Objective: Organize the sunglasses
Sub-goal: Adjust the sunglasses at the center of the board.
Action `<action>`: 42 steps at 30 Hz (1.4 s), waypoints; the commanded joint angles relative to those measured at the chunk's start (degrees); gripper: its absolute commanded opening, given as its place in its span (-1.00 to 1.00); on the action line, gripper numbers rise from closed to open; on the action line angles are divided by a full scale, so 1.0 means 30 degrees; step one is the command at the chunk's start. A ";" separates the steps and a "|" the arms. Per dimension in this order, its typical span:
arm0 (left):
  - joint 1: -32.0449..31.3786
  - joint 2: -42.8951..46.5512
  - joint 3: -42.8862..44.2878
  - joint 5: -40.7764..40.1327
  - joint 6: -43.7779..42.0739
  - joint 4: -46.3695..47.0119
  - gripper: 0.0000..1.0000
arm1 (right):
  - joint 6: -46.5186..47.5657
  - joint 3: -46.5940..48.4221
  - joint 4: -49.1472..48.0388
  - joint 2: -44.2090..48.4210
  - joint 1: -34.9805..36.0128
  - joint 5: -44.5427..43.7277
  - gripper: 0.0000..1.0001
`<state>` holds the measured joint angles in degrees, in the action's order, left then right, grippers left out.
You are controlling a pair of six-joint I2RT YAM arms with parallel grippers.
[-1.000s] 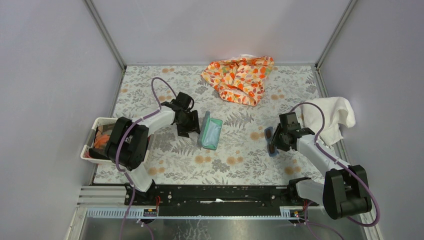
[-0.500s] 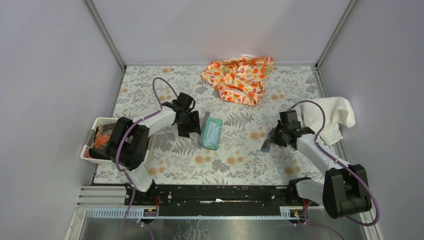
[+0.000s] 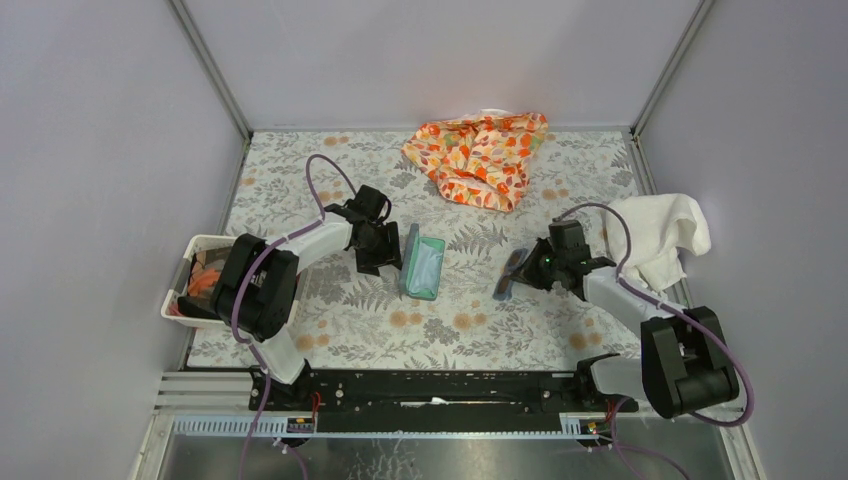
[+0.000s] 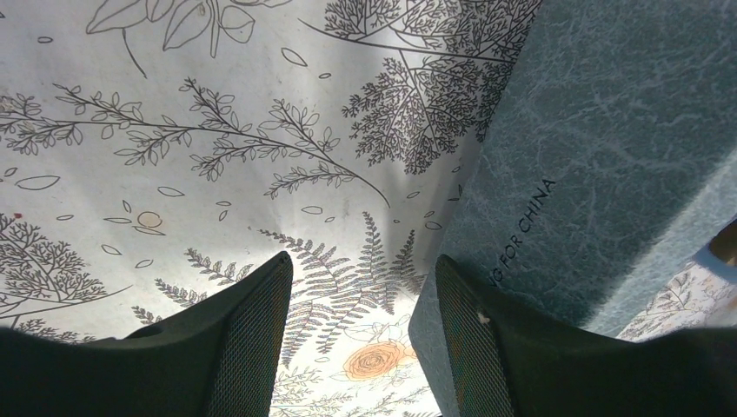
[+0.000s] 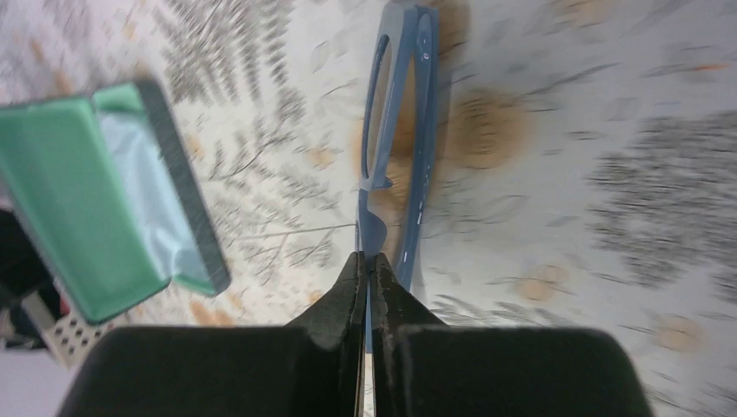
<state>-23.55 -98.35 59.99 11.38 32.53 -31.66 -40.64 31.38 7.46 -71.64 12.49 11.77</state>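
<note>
Pinching a thin part of the blue frame, the right tool (image 3: 525, 272) is clenched on the sunglasses (image 3: 505, 283). In the right wrist view the two fingers (image 5: 343, 295) press flat together around the frame's near end, and the sunglasses (image 5: 395, 113) run straight away from the tool (image 5: 366, 261), with the dark brownish lenses showing inside the rims. From above, the sunglasses stand tilted on edge at about 4 o'clock from the middle of the desk (image 3: 470, 330). I cannot tell whether they touch the desk.

The open case (image 3: 422, 262) lies at 9 o'clock from the sunglasses, apart from them. Its inside is teal-green, and a light blue cloth (image 5: 143, 187) sits in it. The right wrist view shows the case (image 5: 82, 217) at 9 o'clock, blurred.

The left tool (image 3: 385, 264) is released, at 9 o'clock of the case and close against it. In the left wrist view its fingers (image 4: 248, 343) stand spread over the fern-patterned desk (image 4: 174, 174) with nothing between them. The grey outer wall of the case (image 4: 608, 130) rises beside the right-hand finger, with printed letters on it.

An orange fabric (image 3: 480, 155) lies at 12 o'clock on the desk. A towel (image 3: 665, 235) hangs at the 3 o'clock edge, and a bin (image 3: 190, 250) sits at the 9 o'clock edge.
</note>
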 commanded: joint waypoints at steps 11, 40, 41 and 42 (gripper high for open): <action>-0.0118 0.0272 0.0361 -0.0273 -0.0313 0.0160 0.33 | -0.0088 0.2187 -0.2873 -0.4317 0.3642 0.1847 -1.00; -0.0674 -0.0148 0.0588 -0.0482 -0.0220 0.0141 0.33 | 0.1734 0.0498 0.0679 -0.1500 0.2603 -0.2295 -0.49; -0.0690 -0.0148 0.0613 -0.0482 -0.0215 0.0133 0.33 | 0.1766 0.0652 0.0903 -0.1215 0.2604 -0.2332 -0.47; -0.0703 -0.0119 0.0628 -0.0489 -0.0211 0.0125 0.33 | 0.1751 0.0851 0.1133 -0.0886 0.2604 -0.2340 -0.44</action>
<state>-25.15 -98.35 60.29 10.92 32.45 -31.73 -37.28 31.59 5.39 -78.02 20.56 8.49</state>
